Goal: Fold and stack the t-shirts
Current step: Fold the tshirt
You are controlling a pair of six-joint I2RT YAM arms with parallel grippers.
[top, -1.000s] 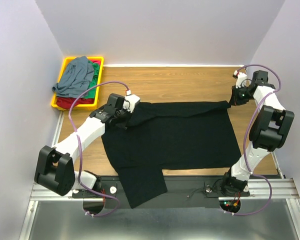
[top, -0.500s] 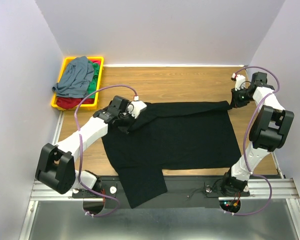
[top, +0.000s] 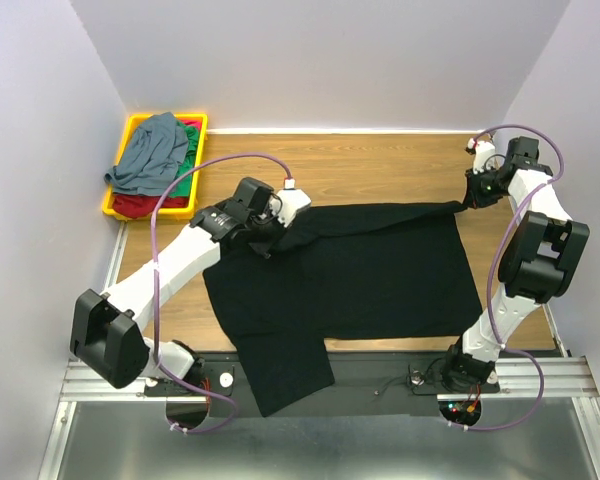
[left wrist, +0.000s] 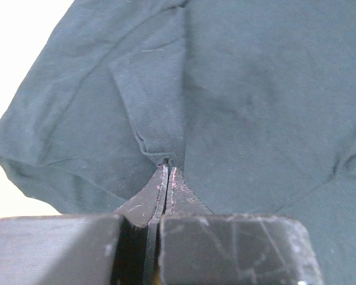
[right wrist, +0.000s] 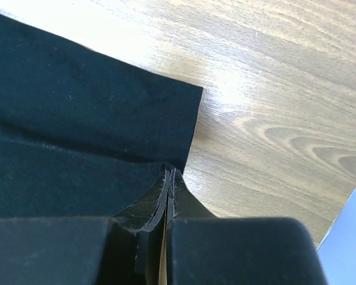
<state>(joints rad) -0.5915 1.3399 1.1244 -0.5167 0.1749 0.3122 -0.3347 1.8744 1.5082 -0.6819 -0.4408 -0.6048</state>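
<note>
A large black t-shirt lies spread across the table, its lower part hanging over the near edge. My left gripper is shut on a pinched fold of the black cloth at the shirt's far left. At the far right corner my right gripper is shut on the shirt's hem, beside bare wood. Slate grey-blue, green and red t-shirts lie heaped in the yellow tray.
The yellow tray sits at the table's far left corner against the wall. Walls close in the left, back and right sides. Bare wooden tabletop shows behind the black shirt. A metal rail runs along the near edge.
My left gripper has carried its pinch of black cloth to the right, lifting the far part of the shirt. The right gripper has barely moved.
</note>
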